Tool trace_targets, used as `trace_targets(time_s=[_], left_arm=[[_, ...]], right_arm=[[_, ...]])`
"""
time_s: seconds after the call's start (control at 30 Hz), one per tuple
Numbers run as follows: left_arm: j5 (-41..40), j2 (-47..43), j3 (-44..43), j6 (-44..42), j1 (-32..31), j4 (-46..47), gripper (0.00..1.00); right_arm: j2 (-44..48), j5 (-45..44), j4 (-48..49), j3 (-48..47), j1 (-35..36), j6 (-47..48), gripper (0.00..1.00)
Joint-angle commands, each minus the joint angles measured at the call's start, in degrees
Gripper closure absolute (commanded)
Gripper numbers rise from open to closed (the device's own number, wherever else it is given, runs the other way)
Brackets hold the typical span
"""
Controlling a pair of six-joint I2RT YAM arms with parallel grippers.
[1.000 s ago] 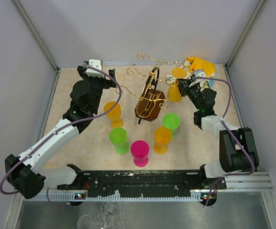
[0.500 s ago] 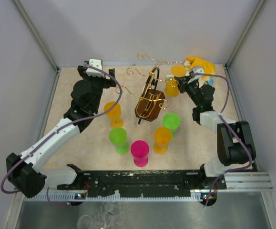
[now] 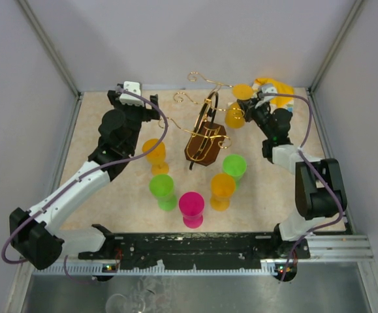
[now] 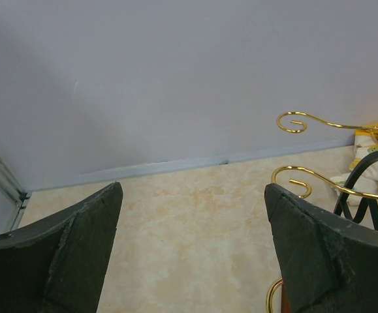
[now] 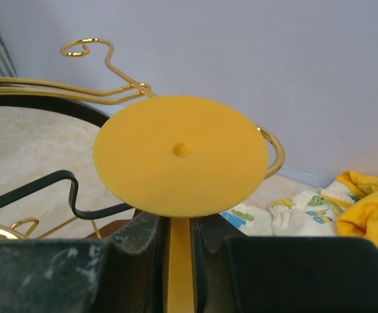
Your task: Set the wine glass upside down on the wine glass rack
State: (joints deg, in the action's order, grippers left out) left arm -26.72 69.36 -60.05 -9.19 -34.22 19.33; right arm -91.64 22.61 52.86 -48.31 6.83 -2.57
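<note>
The right gripper (image 5: 183, 229) is clenching the stem of the yellow wine glass (image 5: 181, 154). It is holding the glass foot-up near the far right corner of the bench (image 3: 260, 192). The flat foot is sitting right against the gold arms on the right side of the wine glass rack (image 3: 203, 142). One curled wire is passing just behind the foot's rim, and I cannot tell whether they are touching. A yellow cloth (image 3: 275, 87) is lying in the corner just beyond.

The left gripper (image 4: 192, 195) is hanging with its fingers (image 4: 78, 248) spread wide and empty by the far edge. It is facing the back wall on the rack's left side, and bare bench is showing between it and the rack's curled ends.

Five other coloured glasses (image 3: 191, 205) are standing in front of the rack and crowding the middle. The strips along the left and right edges are lying free.
</note>
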Motion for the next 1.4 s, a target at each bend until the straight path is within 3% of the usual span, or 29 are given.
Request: trace_targets(time_s=[0.0,0.77,1.37], left_arm=[[0.48,0.42,0.3,0.28,0.47,1.94,0.05],[0.52,0.57,0.55,-0.03,0.64,2.11,0.05],[1.59,0.77,-0.07,1.03,0.73,1.26,0.05]], right_arm=[[-0.53,0.05,0.23,-4.67,-0.31,1.19,1.0],[-5.75,-8.36,-4.22,-9.07,-0.27,1.06,1.0],[2.73,-12.79,-5.5,-1.45,-1.03,3.24,1.0]])
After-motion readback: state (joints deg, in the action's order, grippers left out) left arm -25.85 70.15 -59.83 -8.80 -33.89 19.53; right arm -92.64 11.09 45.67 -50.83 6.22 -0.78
